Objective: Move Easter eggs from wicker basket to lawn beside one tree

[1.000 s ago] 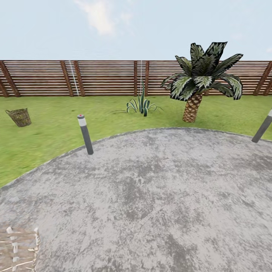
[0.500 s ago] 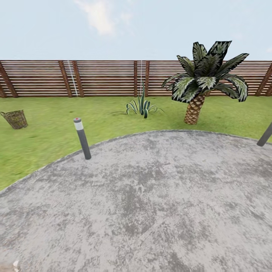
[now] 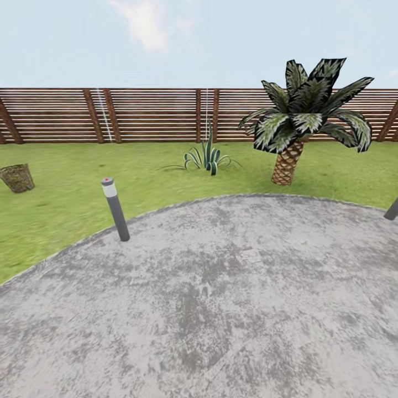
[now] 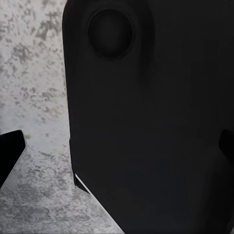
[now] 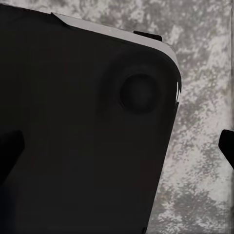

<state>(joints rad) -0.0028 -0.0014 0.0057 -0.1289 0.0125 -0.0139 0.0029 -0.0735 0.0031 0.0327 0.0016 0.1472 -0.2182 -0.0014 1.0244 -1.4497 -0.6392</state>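
Observation:
The wicker basket (image 3: 16, 177) stands far off on the lawn (image 3: 72, 193) at the left edge of the head view, well beyond the patio. The Easter eggs are hidden from here; I cannot see into the basket. A palm tree is in view. My left gripper (image 4: 117, 156) is open, one dark fingertip (image 4: 10, 151) at each side of its wrist view, with only a black part of my own body and grey paving behind. My right gripper (image 5: 117, 153) is open too, its fingertips (image 5: 9, 151) wide apart and nothing between them.
I am on a grey round patio (image 3: 221, 293). A grey bollard (image 3: 115, 209) stands at its left rim, another (image 3: 392, 210) at the right edge. A short palm (image 3: 287, 160) and a spiky plant (image 3: 207, 157) grow before the slatted fence (image 3: 155, 115).
The camera has moved: the nearer things have spread outward and down a little. The basket sits nearer the left edge, and the wicker chair at the bottom left has left the picture.

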